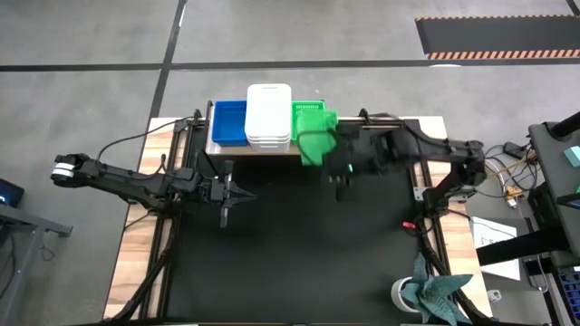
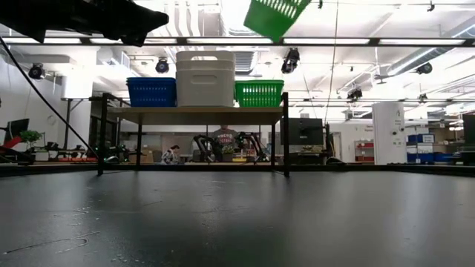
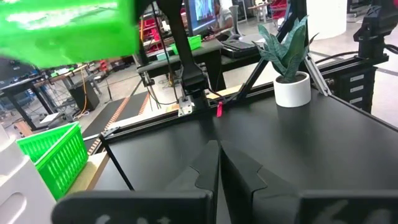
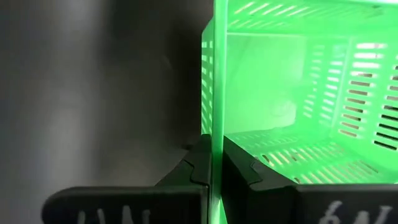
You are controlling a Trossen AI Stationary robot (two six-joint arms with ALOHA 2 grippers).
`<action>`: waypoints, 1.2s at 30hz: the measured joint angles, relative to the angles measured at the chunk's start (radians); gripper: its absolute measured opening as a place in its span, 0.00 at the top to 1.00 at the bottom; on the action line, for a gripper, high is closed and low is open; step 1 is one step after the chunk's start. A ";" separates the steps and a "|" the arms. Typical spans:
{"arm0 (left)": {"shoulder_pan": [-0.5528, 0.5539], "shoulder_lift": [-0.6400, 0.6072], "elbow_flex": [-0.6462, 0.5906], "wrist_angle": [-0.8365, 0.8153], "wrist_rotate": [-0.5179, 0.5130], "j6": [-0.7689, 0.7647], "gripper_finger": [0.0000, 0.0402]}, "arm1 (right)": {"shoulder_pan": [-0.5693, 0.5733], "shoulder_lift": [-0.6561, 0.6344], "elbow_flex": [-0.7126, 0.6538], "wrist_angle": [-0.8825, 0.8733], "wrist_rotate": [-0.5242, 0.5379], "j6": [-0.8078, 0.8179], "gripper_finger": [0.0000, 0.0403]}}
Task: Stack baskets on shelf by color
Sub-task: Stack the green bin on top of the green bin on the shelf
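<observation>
**A:** Where is your right gripper (image 4: 211, 163)?

**B:** Look at your right wrist view: the two dark fingers are pinched on the thin side wall of a green basket (image 4: 292, 93), one finger on each face of the wall. In the high view your right gripper (image 1: 328, 156) sits at the shelf's right end, with that held basket (image 1: 314, 148) tilted in the air just in front of the shelf.

**A:** How high is it?

**B:** The low view shows the held basket (image 2: 276, 16) tipped and well above the shelf (image 2: 197, 114), clear of everything standing on it.

**A:** What do you already have on the shelf?

**B:** From the left in the high view: blue baskets (image 1: 228, 122), then a taller white stack (image 1: 269, 116), then another green basket (image 1: 314, 116) at the right end. The low view gives the same row, blue (image 2: 151, 92), white (image 2: 205, 78), green (image 2: 259, 93), all upright and side by side on the wood-grain top.

**A:** And your left arm?

**B:** Your left gripper (image 1: 227, 192) waits over the black table (image 1: 290, 263), left of centre and well apart from the shelf (image 1: 256, 150). Its own view shows the fingers (image 3: 239, 168) pressed together, holding nothing. Beyond them you can see a potted plant (image 3: 287, 59) at the table's far corner.
</observation>
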 joint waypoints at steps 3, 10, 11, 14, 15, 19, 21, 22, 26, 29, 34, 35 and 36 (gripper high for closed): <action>0.000 0.000 0.000 0.000 0.000 0.000 1.00 | -0.106 0.009 0.008 0.001 -0.029 -0.073 0.98; 0.000 0.000 0.000 0.000 0.000 0.004 1.00 | -0.318 0.080 0.008 0.063 -0.139 -0.210 0.98; 0.000 0.000 0.000 0.000 0.000 0.004 1.00 | -0.343 0.089 0.008 0.067 -0.155 -0.226 0.98; 0.000 0.000 0.000 0.000 0.000 0.005 1.00 | -0.401 0.121 0.008 0.072 -0.197 -0.260 0.98; 0.000 0.000 0.000 0.000 0.000 0.005 1.00 | -0.417 0.130 0.008 0.072 -0.214 -0.263 0.98; 0.000 0.000 -0.001 0.000 0.000 0.005 1.00 | -0.458 0.164 0.008 0.076 -0.276 -0.276 0.98; 0.000 0.000 -0.001 0.000 0.000 0.005 1.00 | -0.465 0.176 0.008 0.077 -0.278 -0.283 0.98; 0.000 0.000 -0.001 0.000 0.000 0.005 1.00 | -0.469 0.181 0.008 0.078 -0.278 -0.287 0.98; 0.000 0.000 -0.001 0.000 0.000 0.004 1.00 | -0.469 0.196 0.008 0.081 -0.278 -0.294 0.98; 0.000 0.000 -0.001 0.000 0.000 0.005 1.00 | -0.469 0.208 0.008 0.084 -0.278 -0.286 0.98; 0.000 0.000 -0.001 0.000 0.000 0.004 1.00 | -0.469 0.235 0.008 0.091 -0.278 -0.271 0.93; 0.000 0.000 -0.001 0.000 0.000 0.004 1.00 | -0.469 0.239 0.008 0.090 -0.278 -0.271 0.91; 0.000 0.000 -0.001 0.000 0.000 0.004 1.00 | -0.469 0.244 0.008 0.090 -0.278 -0.272 0.89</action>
